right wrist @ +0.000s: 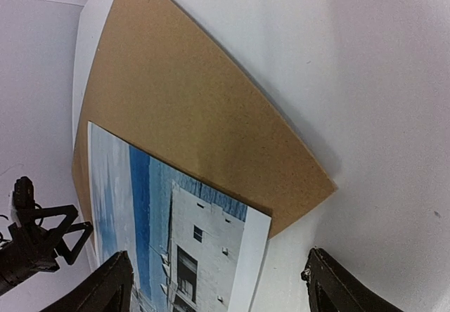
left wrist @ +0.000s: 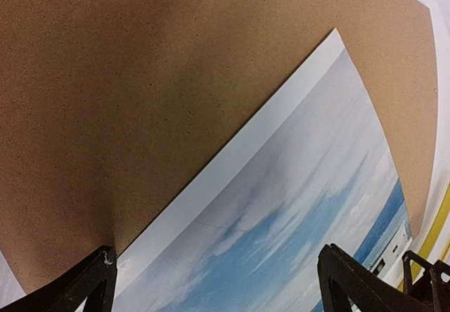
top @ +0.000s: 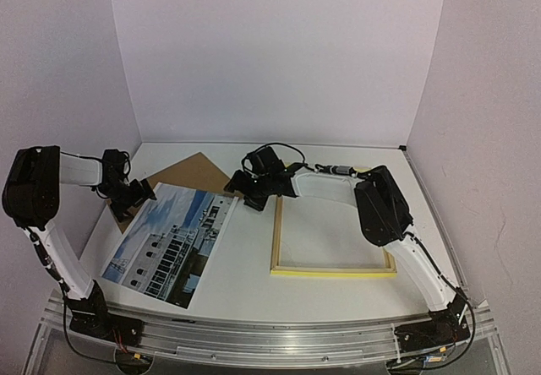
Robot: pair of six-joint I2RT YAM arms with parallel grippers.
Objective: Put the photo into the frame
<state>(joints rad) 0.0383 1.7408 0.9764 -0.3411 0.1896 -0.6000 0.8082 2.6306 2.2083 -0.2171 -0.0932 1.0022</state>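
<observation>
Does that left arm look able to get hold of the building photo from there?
Probably yes. The left arm has its jaws open just above the photo at its far edge, where it overlaps the brown board; nothing covers it there.

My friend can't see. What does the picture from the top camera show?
A photo of a white building lies on a white table, its far end overlapping a brown board. A yellow-edged frame lies to its right. The left gripper and right gripper hang near the photo's far corners.

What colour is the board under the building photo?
The flat rectangular board is speckled brown, clearest in the left wrist view.
</observation>
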